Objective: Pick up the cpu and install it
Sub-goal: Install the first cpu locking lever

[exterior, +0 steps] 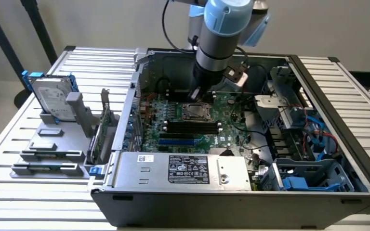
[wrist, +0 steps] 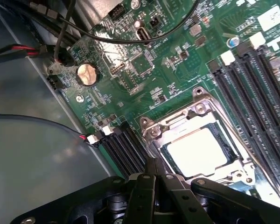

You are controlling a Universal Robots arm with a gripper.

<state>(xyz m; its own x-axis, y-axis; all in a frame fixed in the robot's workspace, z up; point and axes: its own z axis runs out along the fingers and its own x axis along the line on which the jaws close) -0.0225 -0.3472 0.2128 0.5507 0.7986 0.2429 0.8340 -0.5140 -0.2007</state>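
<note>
The cpu [wrist: 199,151], a flat square chip with a pale silver top, lies inside the metal-rimmed socket frame [wrist: 151,128] on the green motherboard. My gripper [wrist: 155,164] is shut with its black fingers pressed together and nothing between them. Its tip hovers at the socket's edge, just beside the cpu. In the exterior view the arm reaches down into the open computer case, with the gripper [exterior: 196,95] right above the cpu [exterior: 195,112] in its socket.
Black memory slots [exterior: 191,127] run beside the socket. A silver power supply [exterior: 178,168] fills the case's front. A hard drive with blue rails [exterior: 51,98] stands on a grey rack outside the case. Cables [wrist: 32,50] and a coin battery [wrist: 87,73] lie near the socket.
</note>
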